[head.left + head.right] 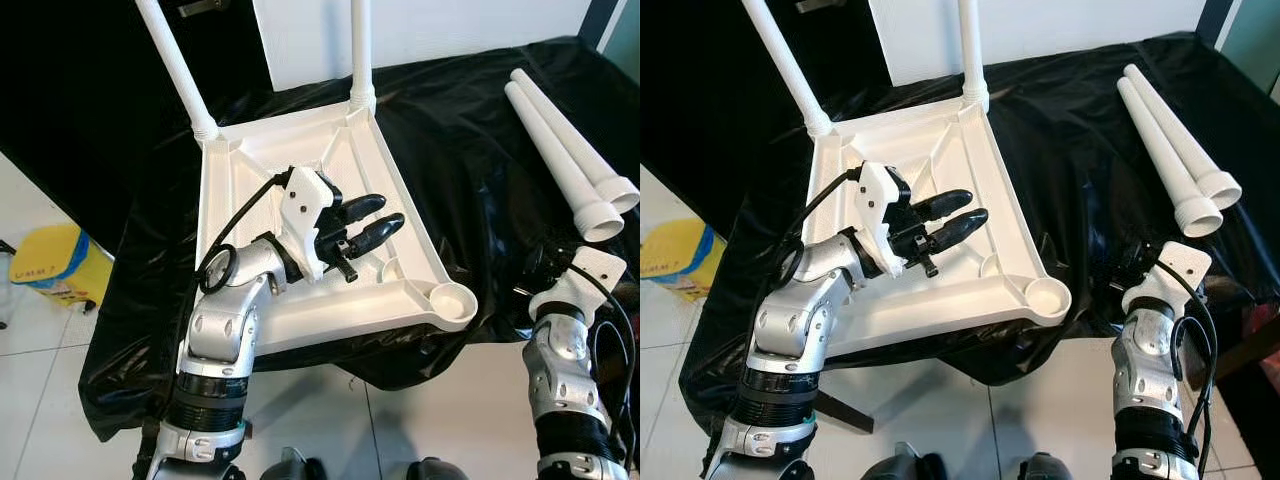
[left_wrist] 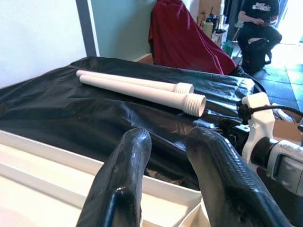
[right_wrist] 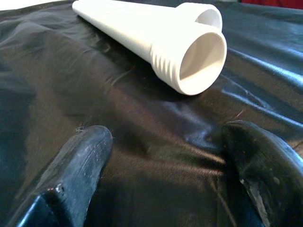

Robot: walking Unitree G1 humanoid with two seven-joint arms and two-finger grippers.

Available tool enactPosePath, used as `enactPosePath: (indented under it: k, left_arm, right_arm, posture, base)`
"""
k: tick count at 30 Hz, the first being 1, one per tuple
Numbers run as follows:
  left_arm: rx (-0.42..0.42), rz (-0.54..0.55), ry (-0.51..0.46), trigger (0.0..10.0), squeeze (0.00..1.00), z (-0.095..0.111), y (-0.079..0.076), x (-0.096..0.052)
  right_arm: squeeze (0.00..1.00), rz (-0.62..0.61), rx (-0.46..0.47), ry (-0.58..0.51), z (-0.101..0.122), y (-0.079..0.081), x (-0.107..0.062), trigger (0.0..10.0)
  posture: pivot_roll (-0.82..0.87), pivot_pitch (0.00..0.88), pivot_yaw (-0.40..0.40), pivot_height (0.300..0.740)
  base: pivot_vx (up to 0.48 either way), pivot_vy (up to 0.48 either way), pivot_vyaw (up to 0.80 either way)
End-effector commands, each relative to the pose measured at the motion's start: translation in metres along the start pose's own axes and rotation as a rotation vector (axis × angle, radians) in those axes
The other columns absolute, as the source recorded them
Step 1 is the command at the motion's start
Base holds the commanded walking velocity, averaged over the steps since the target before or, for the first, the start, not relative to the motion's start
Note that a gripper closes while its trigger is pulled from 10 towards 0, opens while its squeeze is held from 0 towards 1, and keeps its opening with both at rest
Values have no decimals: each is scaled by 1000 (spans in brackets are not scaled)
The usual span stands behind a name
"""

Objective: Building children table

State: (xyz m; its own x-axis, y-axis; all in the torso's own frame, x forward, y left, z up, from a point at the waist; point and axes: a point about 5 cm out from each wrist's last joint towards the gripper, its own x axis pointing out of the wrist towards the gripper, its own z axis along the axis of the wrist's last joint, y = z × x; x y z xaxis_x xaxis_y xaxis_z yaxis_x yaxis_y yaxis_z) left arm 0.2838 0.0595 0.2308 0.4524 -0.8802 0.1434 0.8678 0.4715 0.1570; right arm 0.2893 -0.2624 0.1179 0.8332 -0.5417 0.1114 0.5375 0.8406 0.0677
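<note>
The white children's table top lies upside down on a black cloth. Two white legs stand screwed into its far corners. The near right corner socket is empty. Two loose white legs lie side by side on the cloth to the right, threaded ends toward me. My left gripper hovers over the middle of the table top, its fingers slightly apart with nothing between them. My right gripper rests low on the cloth just short of the loose legs' threaded ends, open and empty.
The black cloth drapes over the near edge above a tiled floor. A yellow box sits on the floor at the left. A white panel stands behind the table top. Far off, a person sits beside a red drape.
</note>
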Motion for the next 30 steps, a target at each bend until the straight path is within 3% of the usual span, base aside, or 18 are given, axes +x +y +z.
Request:
enactPosePath:
  k: [1, 8, 15, 30]
  left_arm:
    - [-11, 132, 0, 10000, 0, 0, 6, -5]
    - [-30, 119, 7, 10000, 0, -1, 3, -4]
    - [-49, 121, 20, 10000, 0, -3, 1, -5]
    - [-70, 138, 37, 10000, 0, -3, 0, -8]
  right_arm:
    - [0, -18, 16, 12, -5, -3, -4, 10000]
    - [0, 6, 29, -11, -1, -7, 0, 10000]
    - [0, 74, 37, -49, 12, -6, 15, 10000]
    - [0, 254, 58, -92, 41, 14, 45, 10000]
  posture:
    - [-73, 136, 148, 740]
    - [-77, 150, 160, 740]
    - [-76, 170, 164, 740]
    - [-64, 183, 175, 740]
  base:
    - [0, 0, 0]
    - [0, 0, 0]
    - [0, 0, 0]
    - [0, 0, 0]
